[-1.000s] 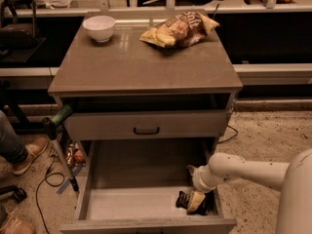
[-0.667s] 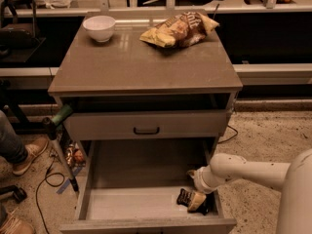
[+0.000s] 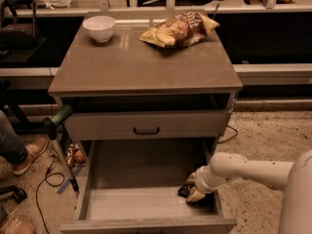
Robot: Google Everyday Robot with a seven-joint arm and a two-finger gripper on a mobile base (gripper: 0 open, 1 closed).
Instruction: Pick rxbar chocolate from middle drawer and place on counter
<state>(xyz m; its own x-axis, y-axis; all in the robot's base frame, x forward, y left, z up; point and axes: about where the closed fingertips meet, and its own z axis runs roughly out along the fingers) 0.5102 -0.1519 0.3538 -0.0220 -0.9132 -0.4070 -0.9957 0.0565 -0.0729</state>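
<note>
The middle drawer [image 3: 141, 204] is pulled out below the cabinet, its grey-beige floor showing. The rxbar chocolate [image 3: 185, 190] is a small dark shape at the drawer's right side, mostly covered by my gripper. My gripper [image 3: 191, 187] reaches in from the right on a white arm and sits down in the drawer right at the bar, its tan fingers [image 3: 195, 195] on either side of it. The counter [image 3: 141, 62] is the grey-brown top slab above.
A white bowl [image 3: 99, 28] stands at the counter's back left and a yellow-brown chip bag [image 3: 178, 28] at the back right. A closed drawer front with a black handle [image 3: 146, 130] sits above the open drawer. A person's shoes [image 3: 29, 152], cables and a stand are at the left.
The gripper has stayed at the bar in the drawer's right side, shifting only slightly. Nothing else has moved.
</note>
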